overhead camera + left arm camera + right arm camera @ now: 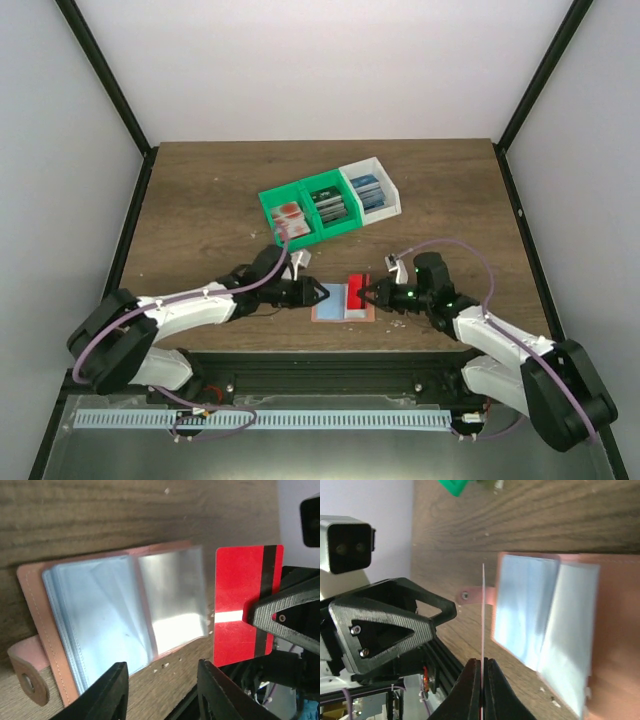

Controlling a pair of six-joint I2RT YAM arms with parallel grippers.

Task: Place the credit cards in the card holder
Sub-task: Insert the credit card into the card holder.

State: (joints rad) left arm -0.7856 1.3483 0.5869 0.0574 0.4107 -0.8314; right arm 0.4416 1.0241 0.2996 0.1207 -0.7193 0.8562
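Top external view: dark wood-grain bench (200, 200), matt finish, set in a bay of plain white walls (300, 60) with black frame struts (110, 80) running up the corners. Toward 12 o'clock on the bench sit two green bins (268, 200) and a white bin (392, 195) in a slanted row. They hold red-and-white cards (288, 213), dark cards (330, 205) and blue cards (367, 192) respectively. The card holder (330, 303) lies flat and open near the 6 o'clock edge, about mid-width, between the two arms. Left wrist view: salmon leather-like cover with pale stitching along the rim, clear plastic sleeves (100, 620) fanned out and catching glare, and a snap tab (27, 675) with a small round hole sticking out from one side. A few white specks lie on the wood beside it. A red card (240, 595), with a black stripe and a short white strip, is held in the air above the holder's 3 o'clock half. Right jaws, reaching in from 3 o'clock, are pressed together and pinch this card; the right wrist view shows it edge-on as a thin line. Left jaws, at the holder's 9 o'clock side, are spread with nothing between them.
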